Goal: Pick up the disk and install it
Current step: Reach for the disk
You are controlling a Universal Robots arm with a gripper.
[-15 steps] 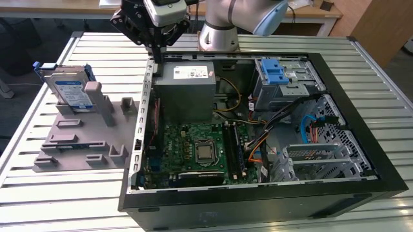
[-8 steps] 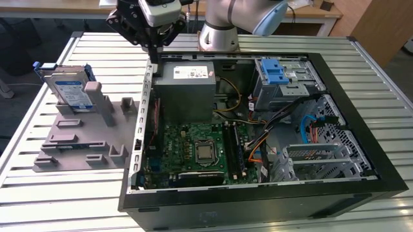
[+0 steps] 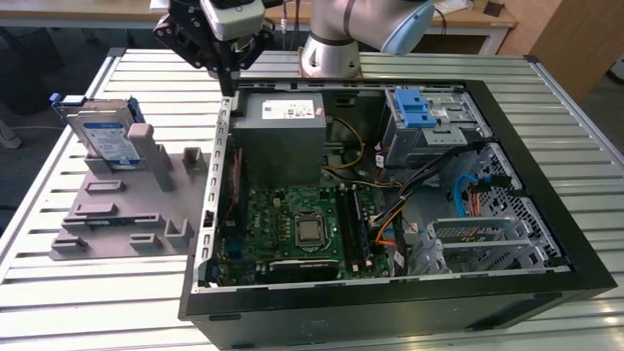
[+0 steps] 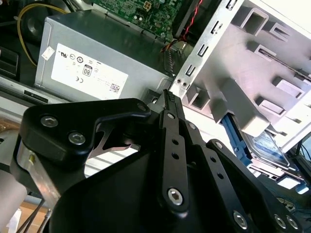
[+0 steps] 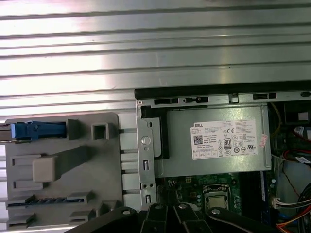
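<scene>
The disk [image 3: 104, 137], silver-grey with a blue-and-white label and a blue carrier frame, stands on edge in a grey holder plate [image 3: 122, 219] at the exterior view's left, outside the computer case. Its blue carrier edge [image 5: 38, 130] shows in the first wrist view and its label [image 4: 266, 145] in the second wrist view. My gripper [image 3: 227, 85] hangs above the case's back left corner, to the right of the disk and apart from it. Its black fingers [image 4: 167, 97] are shut together on nothing.
The open black computer case [image 3: 546, 219] lies on a slatted metal table [image 3: 88, 307]. Inside are the grey power supply [image 3: 283, 135], the motherboard [image 3: 292, 227], and a silver drive cage with a blue latch [image 3: 419, 113]. Loose cables [image 3: 468, 194] run at the right.
</scene>
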